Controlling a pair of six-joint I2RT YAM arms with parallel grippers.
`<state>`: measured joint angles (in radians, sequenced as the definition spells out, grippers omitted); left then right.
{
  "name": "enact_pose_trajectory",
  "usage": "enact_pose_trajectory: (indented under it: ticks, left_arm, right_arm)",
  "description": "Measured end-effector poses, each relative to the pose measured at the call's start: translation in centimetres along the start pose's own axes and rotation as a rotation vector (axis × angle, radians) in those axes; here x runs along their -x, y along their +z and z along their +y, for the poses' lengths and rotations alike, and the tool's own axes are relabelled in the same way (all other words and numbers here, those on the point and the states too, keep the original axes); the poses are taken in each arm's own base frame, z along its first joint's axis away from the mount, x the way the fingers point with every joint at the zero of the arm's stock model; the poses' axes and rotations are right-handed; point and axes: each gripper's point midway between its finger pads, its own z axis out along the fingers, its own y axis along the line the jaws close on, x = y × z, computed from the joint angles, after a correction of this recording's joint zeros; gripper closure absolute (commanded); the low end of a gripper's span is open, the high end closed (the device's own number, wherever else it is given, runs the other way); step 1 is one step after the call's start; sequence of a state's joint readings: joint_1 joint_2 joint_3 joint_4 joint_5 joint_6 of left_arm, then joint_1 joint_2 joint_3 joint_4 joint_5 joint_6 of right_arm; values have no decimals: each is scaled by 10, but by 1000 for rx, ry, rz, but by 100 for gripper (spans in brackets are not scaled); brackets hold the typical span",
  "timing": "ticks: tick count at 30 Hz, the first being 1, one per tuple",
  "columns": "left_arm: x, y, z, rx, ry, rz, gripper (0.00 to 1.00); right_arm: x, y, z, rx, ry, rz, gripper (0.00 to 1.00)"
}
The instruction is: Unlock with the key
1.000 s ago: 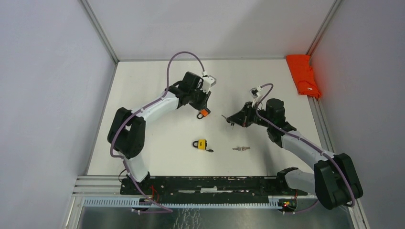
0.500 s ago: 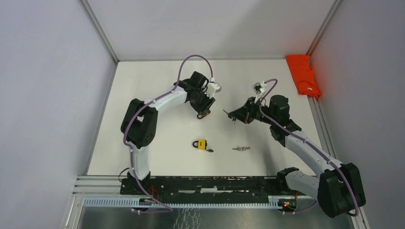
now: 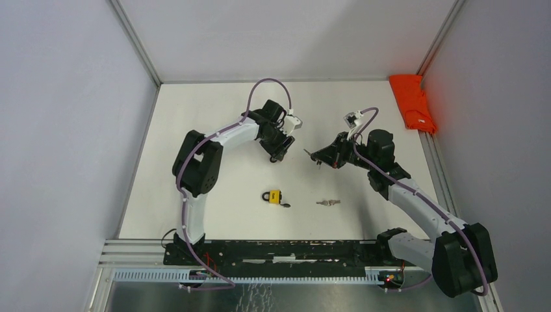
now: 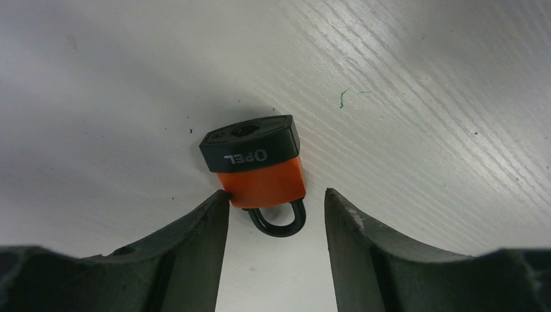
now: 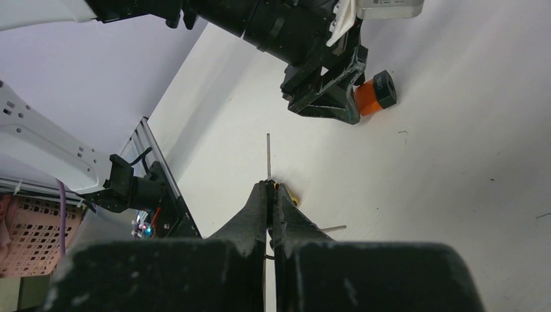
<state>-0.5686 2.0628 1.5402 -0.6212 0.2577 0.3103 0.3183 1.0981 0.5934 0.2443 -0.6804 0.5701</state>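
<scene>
An orange padlock (image 4: 256, 162) with a black base and black shackle lies on the white table. My left gripper (image 4: 276, 195) stands open over it, one finger on each side of the shackle, and the left fingertip (image 4: 217, 201) touches the lock's corner. In the top view the left gripper (image 3: 281, 148) covers most of the lock. My right gripper (image 5: 269, 185) is shut on a thin silver key (image 5: 268, 156) that points toward the orange padlock (image 5: 375, 93). A short gap separates the right gripper (image 3: 316, 156) from the left one.
A yellow padlock (image 3: 273, 195) with a key in it lies nearer the arm bases. A loose key bunch (image 3: 329, 203) lies to its right. A red cloth (image 3: 412, 103) sits at the back right edge. Grey walls enclose the table.
My left gripper has opened and come down over the orange padlock, which still rests on the table. The left arm swung a little to the right. The right gripper keeps its hold on the key.
</scene>
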Motion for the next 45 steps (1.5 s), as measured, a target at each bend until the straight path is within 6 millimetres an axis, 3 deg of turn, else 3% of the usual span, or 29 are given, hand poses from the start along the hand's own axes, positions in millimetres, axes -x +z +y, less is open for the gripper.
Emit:
enact_pose_trajectory:
  ticks: [17, 26, 32, 38, 45]
  left_arm:
    - [3, 10, 10, 35, 2, 9, 35]
    - [6, 19, 3, 27, 22, 6, 36]
    - [11, 22, 4, 33, 25, -9, 52]
    - [12, 23, 5, 39, 25, -12, 94]
    - [12, 21, 7, 65, 17, -52, 98]
  right_arm:
    - [3, -2, 4, 7, -16, -12, 100]
    - [4, -2, 3, 7, -22, -13, 100]
    - [4, -3, 3, 5, -22, -14, 100]
    - [4, -3, 2, 3, -21, -16, 100]
    - [5, -3, 0, -6, -28, -19, 100]
